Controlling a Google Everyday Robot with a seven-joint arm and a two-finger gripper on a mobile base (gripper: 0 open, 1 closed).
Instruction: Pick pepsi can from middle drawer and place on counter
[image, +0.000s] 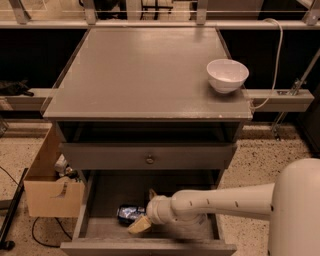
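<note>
The pepsi can (130, 213) lies on its side on the floor of the open middle drawer (200, 231), left of centre. It is blue with pale markings. My gripper (145, 210) is down inside the drawer at the can's right end. It is open, with one tan finger (140, 225) in front of the can and the other fingertip (151, 193) behind it. The can rests on the drawer floor. The counter (140, 70) is the grey cabinet top above.
A white bowl (227, 75) stands on the counter's right edge. The drawer front with a round knob (149, 159) overhangs the open drawer. A cardboard box (50, 190) and cables sit on the floor at the left. My white arm (225, 202) crosses the drawer from the right.
</note>
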